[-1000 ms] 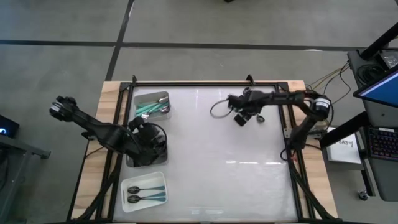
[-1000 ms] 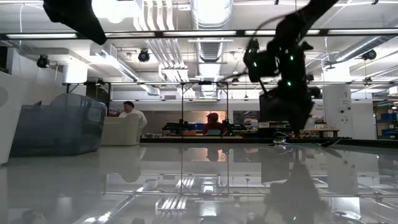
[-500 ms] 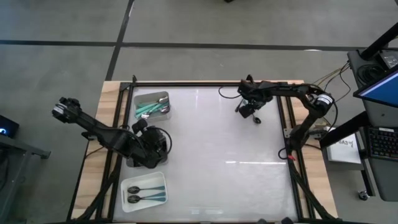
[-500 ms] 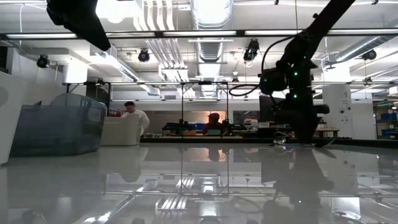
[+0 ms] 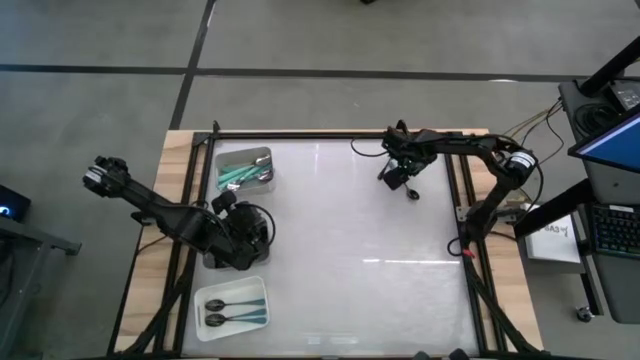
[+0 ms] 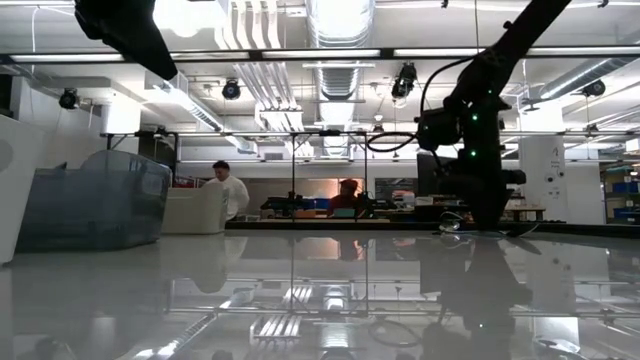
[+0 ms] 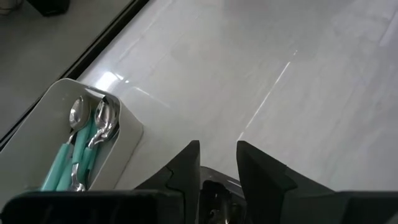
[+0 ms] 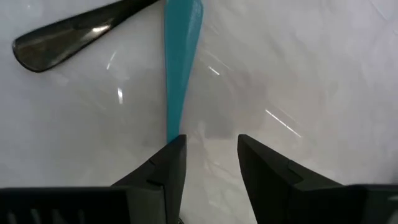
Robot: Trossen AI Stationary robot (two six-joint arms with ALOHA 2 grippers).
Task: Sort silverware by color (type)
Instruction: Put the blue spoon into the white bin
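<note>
My right gripper (image 5: pixel 400 180) (image 8: pixel 211 146) stands open at the table's far right, pointing down. A teal spoon handle (image 8: pixel 180 68) lies flat on the table with its narrow end just beyond one fingertip. A dark spoon (image 8: pixel 68 37) lies beside it; two separate dark parts show beside the gripper in the high view. My left gripper (image 5: pixel 250 240) (image 7: pixel 217 152) is open above the grey middle tray (image 5: pixel 212 262) at the table's left. Something shiny shows low between its fingers, and I cannot tell what it is.
A far-left tray (image 5: pixel 264 153) (image 7: pixel 127 124) holds teal-handled spoons (image 7: pixel 81 149). A white tray (image 5: pixel 200 300) near the front left holds two dark spoons (image 5: pixel 228 312). A black frame (image 5: pixel 330 134) rims the white table. People stand in the room behind it.
My right gripper has swung toward the table's far right edge, sunk a little and turned, then stopped over the teal and dark spoons.
</note>
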